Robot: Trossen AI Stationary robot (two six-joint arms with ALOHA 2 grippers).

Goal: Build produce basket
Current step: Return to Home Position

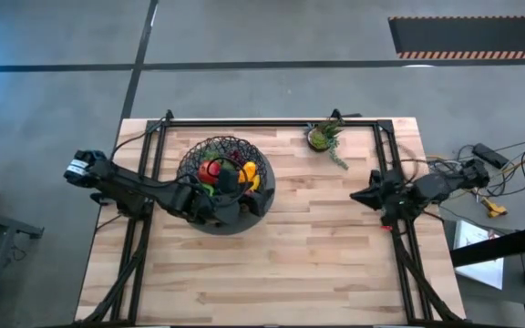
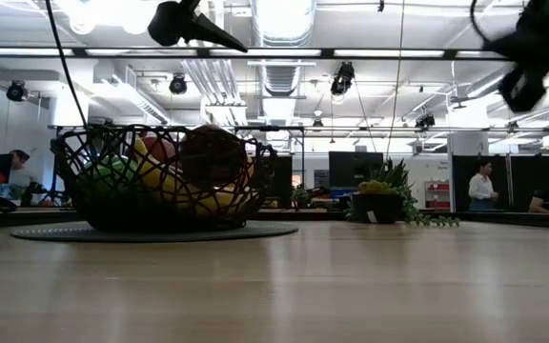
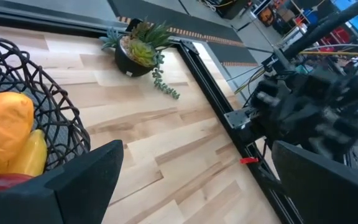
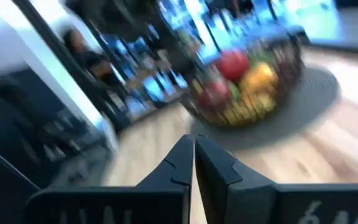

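Counter (image 1: 290, 264): pale wood planks, black frame at both sides.
Basket (image 1: 183, 164): upright, 10 o'clock from counter centre.
Fruit (image 1: 211, 169): piled inside basket; red, yellow, green.
Left end effector (image 3: 196, 150): released, fingers wide apart, above basket's 6 o'clock side.
Right end effector (image 4: 193, 148): clenched, empty, at 3 o'clock edge.
Plant (image 1: 322, 137): 1 o'clock, far edge.

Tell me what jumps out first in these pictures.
The wire basket, left of centre on the table and heaped with bright fruit, catches the eye first. The left gripper hangs open above it, while the right gripper sits shut at the table's right edge. A small plant stands at the far edge.
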